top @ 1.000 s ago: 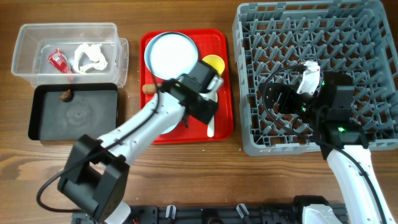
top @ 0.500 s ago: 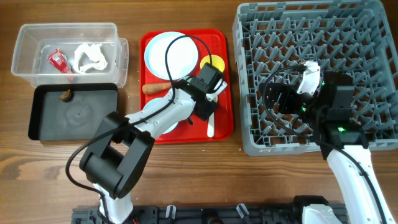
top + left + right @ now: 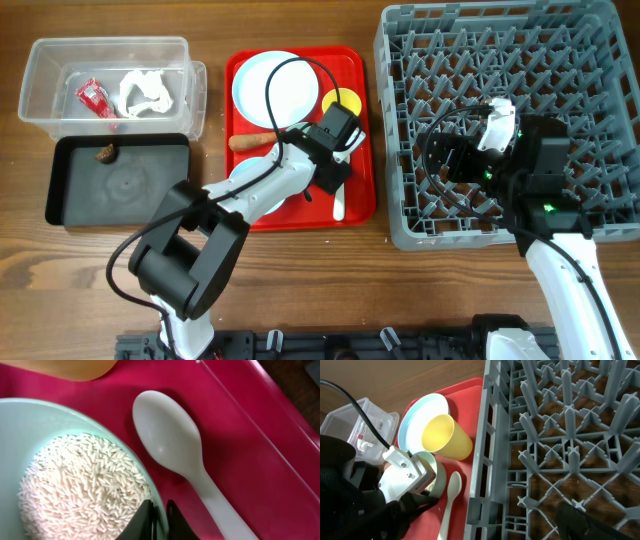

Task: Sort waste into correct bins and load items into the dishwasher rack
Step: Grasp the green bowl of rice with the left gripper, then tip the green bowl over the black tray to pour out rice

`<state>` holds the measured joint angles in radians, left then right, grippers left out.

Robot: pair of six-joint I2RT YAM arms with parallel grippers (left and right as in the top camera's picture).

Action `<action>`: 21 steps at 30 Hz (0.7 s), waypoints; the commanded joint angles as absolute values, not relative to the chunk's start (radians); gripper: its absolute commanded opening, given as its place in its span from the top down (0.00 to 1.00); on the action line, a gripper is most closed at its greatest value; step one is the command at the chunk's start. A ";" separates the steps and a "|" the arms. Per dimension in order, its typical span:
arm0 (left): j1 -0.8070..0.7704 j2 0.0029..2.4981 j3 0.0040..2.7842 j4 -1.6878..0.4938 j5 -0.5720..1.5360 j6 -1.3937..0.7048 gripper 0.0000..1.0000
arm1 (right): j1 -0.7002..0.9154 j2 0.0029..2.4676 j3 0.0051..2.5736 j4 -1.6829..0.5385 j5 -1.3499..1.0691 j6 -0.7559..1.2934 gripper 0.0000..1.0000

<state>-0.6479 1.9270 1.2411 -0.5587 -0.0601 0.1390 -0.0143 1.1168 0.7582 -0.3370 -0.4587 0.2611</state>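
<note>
My left gripper [image 3: 161, 521] is shut on the near rim of a pale blue bowl [image 3: 30, 425], one finger inside and one outside. The bowl holds loose white rice [image 3: 85, 485] and sits on the red tray [image 3: 366, 150]. Beside it lies a white plastic spoon [image 3: 175, 445]. On the same tray are the pale blue plate [image 3: 272, 88], the yellow cup [image 3: 343, 102] and the orange carrot [image 3: 250, 141]. My right gripper [image 3: 452, 160] hangs open and empty over the grey dishwasher rack [image 3: 430, 236]; both fingertips show in its wrist view.
At the far left, a clear tub [image 3: 40, 60] holds a red wrapper [image 3: 95, 98] and a crumpled tissue [image 3: 145, 92]. In front of it, a black tray [image 3: 120, 215] holds a small brown lump [image 3: 105, 153]. The rack's upright pegs fill its floor.
My left arm came down, uncovering more of the carrot, and its jaws closed onto the rice bowl's rim. The right arm has not moved.
</note>
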 commanded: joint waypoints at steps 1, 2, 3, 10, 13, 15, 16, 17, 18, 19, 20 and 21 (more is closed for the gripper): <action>-0.653 1.899 1.251 -0.551 -0.069 0.106 0.96 | -0.014 1.122 0.772 -0.337 -0.442 0.265 0.01; -0.653 1.894 1.252 -0.546 -0.069 0.087 0.96 | -0.014 1.122 0.772 -0.337 -0.442 0.265 0.00; -0.652 1.884 1.253 -0.540 -0.069 0.046 0.96 | -0.014 1.122 0.772 -0.337 -0.442 0.265 0.00; -0.645 1.761 1.285 -0.534 -0.065 -0.193 0.96 | -0.014 1.122 0.772 -0.338 -0.442 0.265 0.00; -0.591 1.661 1.285 -0.531 -0.065 -0.311 0.96 | -0.014 1.122 0.772 -0.339 -0.442 0.265 0.00; -0.541 1.615 1.285 -0.538 -0.061 -0.377 0.96 | -0.014 1.122 0.772 -0.342 -0.442 0.265 0.00; -0.506 1.593 1.285 -0.544 -0.054 -0.404 0.96 | -0.014 1.122 0.772 -0.343 -0.441 0.265 0.00; -0.450 1.565 1.285 -0.558 -0.032 -0.425 0.96 | -0.014 1.122 0.772 -0.345 -0.442 0.265 0.00; -0.414 1.552 1.285 -0.572 -0.017 -0.435 0.96 | -0.014 1.122 0.772 -0.348 -0.442 0.265 0.00; -0.356 1.539 1.285 -0.593 0.017 -0.435 0.96 | -0.014 1.122 0.772 -0.352 -0.441 0.265 0.00; -0.307 1.534 1.285 -0.616 0.047 -0.434 0.96 | -0.014 1.122 0.772 -0.353 -0.441 0.265 0.00; -0.257 1.533 1.285 -0.641 0.071 -0.429 0.96 | -0.014 1.122 0.772 -0.353 -0.441 0.265 0.00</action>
<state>-0.3679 1.5631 1.2690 -0.6041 -0.0074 -0.3893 -0.0143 1.1168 0.7582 -0.3515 -0.4587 0.2615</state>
